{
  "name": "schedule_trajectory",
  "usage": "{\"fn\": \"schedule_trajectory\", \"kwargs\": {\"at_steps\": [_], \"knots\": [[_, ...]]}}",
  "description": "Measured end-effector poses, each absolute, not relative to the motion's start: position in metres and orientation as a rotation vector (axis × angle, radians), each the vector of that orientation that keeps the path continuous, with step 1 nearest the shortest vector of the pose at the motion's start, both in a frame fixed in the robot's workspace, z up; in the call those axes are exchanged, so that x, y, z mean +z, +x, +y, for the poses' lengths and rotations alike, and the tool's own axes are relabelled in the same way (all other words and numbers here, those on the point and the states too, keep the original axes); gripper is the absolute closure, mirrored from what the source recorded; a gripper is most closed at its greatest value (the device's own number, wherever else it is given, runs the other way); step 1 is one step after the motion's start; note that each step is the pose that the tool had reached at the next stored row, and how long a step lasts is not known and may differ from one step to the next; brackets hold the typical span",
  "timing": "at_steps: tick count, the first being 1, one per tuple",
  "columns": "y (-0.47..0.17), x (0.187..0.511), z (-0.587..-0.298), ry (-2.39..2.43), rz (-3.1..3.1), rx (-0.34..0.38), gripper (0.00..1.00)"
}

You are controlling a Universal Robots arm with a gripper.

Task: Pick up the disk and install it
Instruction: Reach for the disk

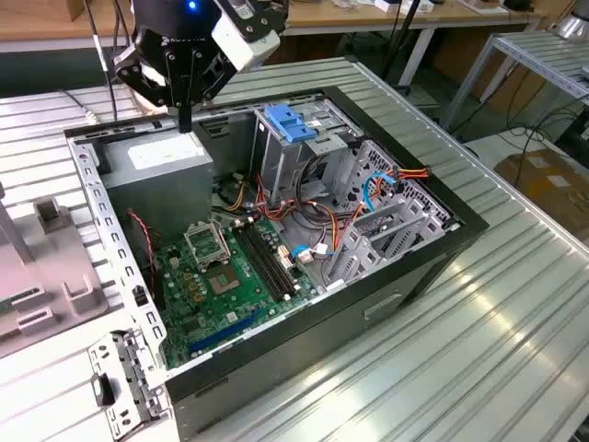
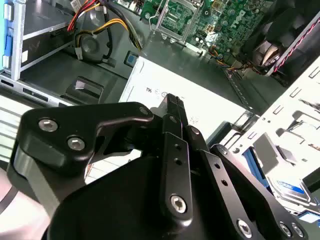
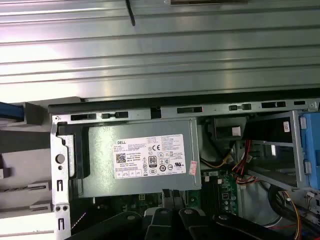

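The disk [image 2: 290, 189] shows in the second wrist view as a flat metal drive with a white label and a blue band. It lies outside the case wall, partly hidden behind my gripper's black linkage. My gripper [image 1: 184, 120] hangs over the back corner of the open computer case [image 1: 433, 267], just above the grey power supply [image 1: 156, 161]. Its fingers [image 2: 174, 100] are pressed together with nothing between them.
Inside the case are the green motherboard [image 1: 221, 276], bundles of coloured cables [image 1: 368, 189] and a metal drive cage with a blue ribbed latch [image 1: 290, 122]. A grey fixture [image 1: 46, 267] stands on the ribbed metal table [image 1: 479, 368] at the exterior view's left.
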State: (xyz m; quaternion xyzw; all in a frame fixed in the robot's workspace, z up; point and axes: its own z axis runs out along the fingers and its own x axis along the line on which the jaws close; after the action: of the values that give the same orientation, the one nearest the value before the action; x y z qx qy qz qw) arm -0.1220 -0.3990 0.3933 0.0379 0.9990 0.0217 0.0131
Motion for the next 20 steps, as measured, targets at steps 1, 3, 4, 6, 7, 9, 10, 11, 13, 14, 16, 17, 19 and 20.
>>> {"fn": "schedule_trajectory", "kwargs": {"at_steps": [1,3,4,6,7,9,10,11,13,14,16,17,19,20], "knots": [[-0.1231,0.3933,-0.3989,0.118,3.113,0.068,0.89],[-0.125,0.3933,-0.3989,0.118,3.113,0.067,0.89],[-0.126,0.3933,-0.399,0.118,3.112,0.068,0.89],[-0.1266,0.3933,-0.3989,0.118,3.112,0.068,0.89],[-0.1268,0.3933,-0.3989,0.118,3.112,0.068,0.89],[-0.1276,0.3933,-0.3989,0.118,3.112,0.068,0.89],[-0.1286,0.3933,-0.3989,0.118,3.112,0.068,0.89],[-0.1297,0.3933,-0.3989,0.118,3.113,0.068,0.89],[-0.1299,0.3933,-0.3989,0.118,3.112,0.068,0.89],[-0.1302,0.3933,-0.3989,0.118,3.112,0.068,0.89],[-0.1308,0.3933,-0.3989,0.118,3.112,0.068,0.89],[-0.131,0.3933,-0.3989,0.118,3.113,0.068,0.89],[-0.1312,0.3933,-0.3989,0.118,3.112,0.068,0.89],[-0.1314,0.3933,-0.3989,0.118,3.113,0.068,0.89]]}}
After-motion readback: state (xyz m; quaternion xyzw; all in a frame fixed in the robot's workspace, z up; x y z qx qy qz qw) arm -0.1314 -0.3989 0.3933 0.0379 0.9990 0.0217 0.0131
